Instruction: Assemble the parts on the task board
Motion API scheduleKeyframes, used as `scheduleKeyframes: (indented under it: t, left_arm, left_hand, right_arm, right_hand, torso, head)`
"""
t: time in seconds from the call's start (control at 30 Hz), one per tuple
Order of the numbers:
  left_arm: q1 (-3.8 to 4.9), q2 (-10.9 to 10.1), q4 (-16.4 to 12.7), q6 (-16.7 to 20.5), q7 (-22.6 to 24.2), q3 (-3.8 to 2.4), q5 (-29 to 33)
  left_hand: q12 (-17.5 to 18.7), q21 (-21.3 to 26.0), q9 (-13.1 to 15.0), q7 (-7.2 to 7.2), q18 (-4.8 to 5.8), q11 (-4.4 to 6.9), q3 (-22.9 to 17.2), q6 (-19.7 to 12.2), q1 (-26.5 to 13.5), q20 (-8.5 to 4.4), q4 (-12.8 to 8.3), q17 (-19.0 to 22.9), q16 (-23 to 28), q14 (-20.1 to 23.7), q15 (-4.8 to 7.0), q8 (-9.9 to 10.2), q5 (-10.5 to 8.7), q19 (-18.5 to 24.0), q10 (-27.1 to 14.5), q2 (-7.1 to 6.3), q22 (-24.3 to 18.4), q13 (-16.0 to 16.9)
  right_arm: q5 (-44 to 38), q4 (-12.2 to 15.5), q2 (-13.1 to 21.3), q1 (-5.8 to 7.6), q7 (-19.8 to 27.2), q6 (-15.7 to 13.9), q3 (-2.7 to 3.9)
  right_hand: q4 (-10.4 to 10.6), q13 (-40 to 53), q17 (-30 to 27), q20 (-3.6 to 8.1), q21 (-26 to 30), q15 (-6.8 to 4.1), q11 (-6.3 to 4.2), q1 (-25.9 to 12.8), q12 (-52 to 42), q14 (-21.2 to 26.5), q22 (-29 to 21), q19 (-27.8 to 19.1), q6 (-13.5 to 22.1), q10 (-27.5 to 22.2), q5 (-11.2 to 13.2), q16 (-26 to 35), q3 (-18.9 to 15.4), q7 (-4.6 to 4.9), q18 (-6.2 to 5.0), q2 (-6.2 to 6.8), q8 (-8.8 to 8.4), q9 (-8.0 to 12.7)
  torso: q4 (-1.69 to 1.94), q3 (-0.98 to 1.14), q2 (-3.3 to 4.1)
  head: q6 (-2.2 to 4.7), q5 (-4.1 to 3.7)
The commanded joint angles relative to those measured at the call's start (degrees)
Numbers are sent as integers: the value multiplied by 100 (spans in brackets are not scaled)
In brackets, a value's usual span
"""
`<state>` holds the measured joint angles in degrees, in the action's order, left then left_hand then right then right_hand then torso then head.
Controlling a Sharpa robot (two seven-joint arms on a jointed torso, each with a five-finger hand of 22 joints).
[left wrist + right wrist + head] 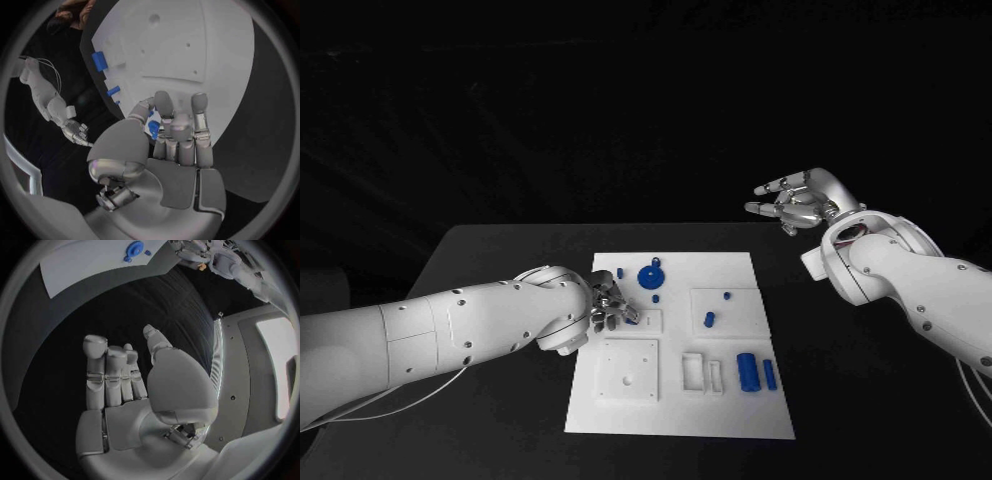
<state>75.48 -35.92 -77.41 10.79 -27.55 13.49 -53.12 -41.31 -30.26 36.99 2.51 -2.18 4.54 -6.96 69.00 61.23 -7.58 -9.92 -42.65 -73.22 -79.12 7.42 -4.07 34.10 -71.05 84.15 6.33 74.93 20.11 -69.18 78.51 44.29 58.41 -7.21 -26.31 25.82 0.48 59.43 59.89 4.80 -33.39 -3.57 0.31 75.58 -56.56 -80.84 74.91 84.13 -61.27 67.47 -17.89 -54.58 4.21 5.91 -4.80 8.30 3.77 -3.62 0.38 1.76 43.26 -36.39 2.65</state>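
Task board, a flat white rectangular plate (733, 405), lies mid-table on the black table (488, 255). Left hand (610, 305) sits over the board's left edge; left wrist view shows its fingers curled, pinching a small blue plastic part (153, 129). On the board: a round blue disc piece (652, 276) and two upright blue cylinders (757, 371). Right hand (134, 385), silver, raised off the table beyond the board's right corner, fingers apart, holding nothing.

A black counter (488, 400) with a matte, dark surface spreads under everything, its far edge running straight across and meeting a black backdrop (589, 110) that hangs in soft folds behind it.
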Motion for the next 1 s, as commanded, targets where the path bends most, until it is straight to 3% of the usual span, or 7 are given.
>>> scheduleKeyframes:
  t: [0.03,0.4,1.0]
  left_arm:
    - [-55,21,-14,-366,-71,40,4]
    - [-55,53,20,-372,-39,40,6]
    - [-54,170,161,-369,-48,37,7]
  left_hand:
    - [-26,-6,1464,-605,35,52,-13,1114,16,54,13,-15,-33,-17,-26,-569,-26,-5,260,116,108,10]
    - [-75,-34,1421,-614,31,54,-26,1105,-110,58,58,-86,-98,-33,-24,-696,-50,-1,260,218,109,42]
    - [-89,-57,1421,-617,17,64,-41,1056,-76,64,-5,-89,-113,-29,-19,-766,-103,5,259,229,108,47]
  right_arm:
    - [4,-8,-12,-4,18,77,3]
    - [4,-42,-45,-7,21,92,3]
    - [4,-85,-89,-16,22,110,3]
  right_hand:
    - [4,-10,-3,-30,28,8,-3,-16,12,34,385,59,-13,-49,-62,-3,24,-1,-101,-50,-22,5]
    - [-17,-7,-4,-28,21,6,-6,-9,7,34,387,60,-16,-47,-129,-3,58,-1,-100,-55,-22,5]
    - [-47,-11,-7,-28,29,6,-6,-18,11,38,386,58,-18,-54,-155,0,97,0,-100,-54,-22,5]
  torso:
    - [4,1,2]
    - [-2,2,1]
    - [-2,3,1]
  head:
    - [-4,2]
    - [-10,12]
    - [-1,-5]
